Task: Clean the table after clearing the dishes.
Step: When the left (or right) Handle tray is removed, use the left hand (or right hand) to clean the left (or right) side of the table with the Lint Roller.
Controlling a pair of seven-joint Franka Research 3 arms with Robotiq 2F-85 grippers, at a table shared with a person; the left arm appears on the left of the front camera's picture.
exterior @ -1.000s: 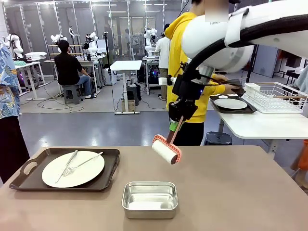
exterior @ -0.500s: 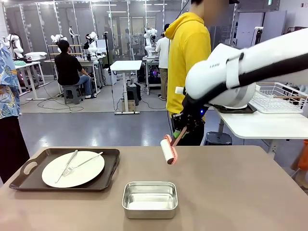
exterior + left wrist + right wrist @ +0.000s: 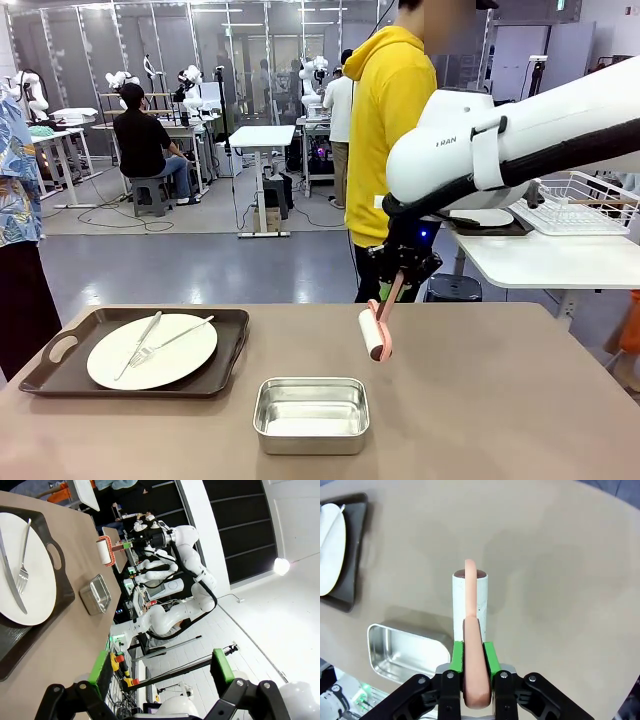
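In the front view, your right pincer [image 3: 398, 283] hung over the far middle of the table [image 3: 480, 400], clamped tight on the pink handle of a lint roller [image 3: 372, 333]. The white roll pointed down close to the tabletop; whether it touched, you could not tell. At the left sat a dark tray [image 3: 228, 345] carrying a white plate [image 3: 185, 362], with a fork [image 3: 170, 340] and a knife [image 3: 140, 345] lying across it. A steel pan [image 3: 310, 415] stood near the front edge, between tray and roller. A person [image 3: 390, 130] in a yellow hoodie stood beyond the far edge, beside a white table [image 3: 540, 265] at the right.

In the left wrist view, your left pincer [image 3: 162, 667] stood wide apart with nothing between its green pads [image 3: 102, 667]. Past it lay the plate [image 3: 35, 585] on its tray, then the pan, then the roller.

In the right wrist view, the right pincer [image 3: 472, 657] had its pads pressed on both sides of the handle, the roll [image 3: 470, 600] straight ahead over bare tabletop. The pan [image 3: 405, 650] lay just left of it, the tray [image 3: 351, 580] well apart at the far left.
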